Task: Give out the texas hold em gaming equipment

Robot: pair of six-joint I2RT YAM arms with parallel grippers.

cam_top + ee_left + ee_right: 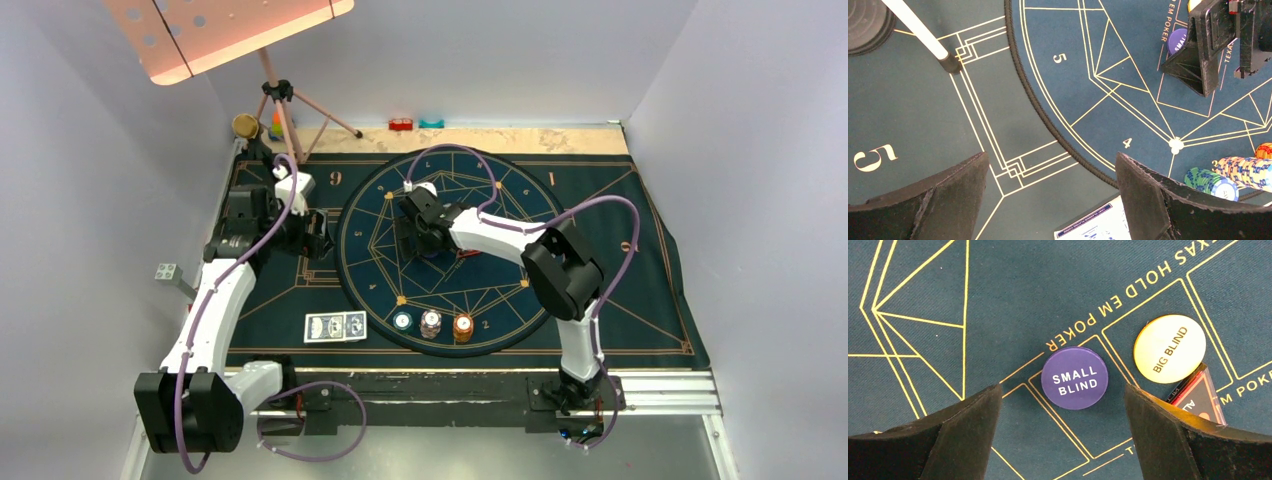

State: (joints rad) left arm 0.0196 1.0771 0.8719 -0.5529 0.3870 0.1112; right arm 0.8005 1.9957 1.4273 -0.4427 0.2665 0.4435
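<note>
White walls [520, 50] enclose three sides. Pink perforated panel [230, 30] on tripod [290, 110], back left. Counter [540, 140] shows pale wood at far edge; metal rail [660, 390] along near edge.

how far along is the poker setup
Early. Done: nothing clearly dealt; the cards and chip stacks sit together at the mat's near edge. In hand: the open right gripper brackets the small blind disc, not gripping it. Remaining: big blind disc, red marker, cards, chips; left gripper open, empty.
</note>
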